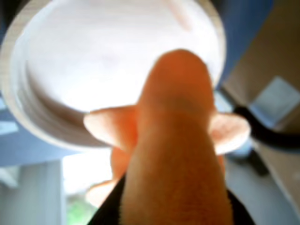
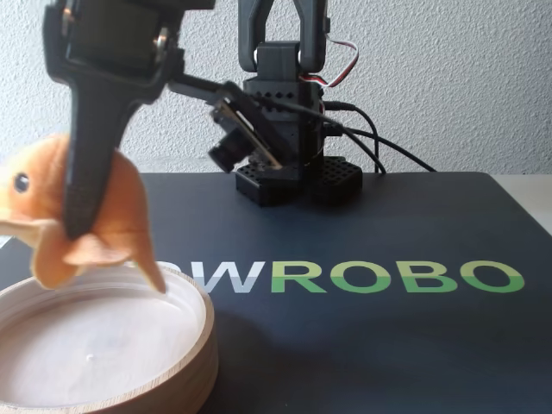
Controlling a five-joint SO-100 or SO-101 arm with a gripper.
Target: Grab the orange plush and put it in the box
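My end effector grips the fuzzy orange fish-like plush, hanging directly above the round wooden-rimmed box, fins pointing down.

Orange plush: fuzzy cloth. Box: pale wooden rim, smooth whitish inside. Gripper: matt black plastic. Worktop: dark matt mat.

White rough-plastered wall across the upper half of the fixed view, evenly daylit. Below it, dark matte desk filling the lower frame, printed with large white-and-green lettering at centre. Pale strip at right edge. Blurred bright patches and a brownish surface at wrist view's right.
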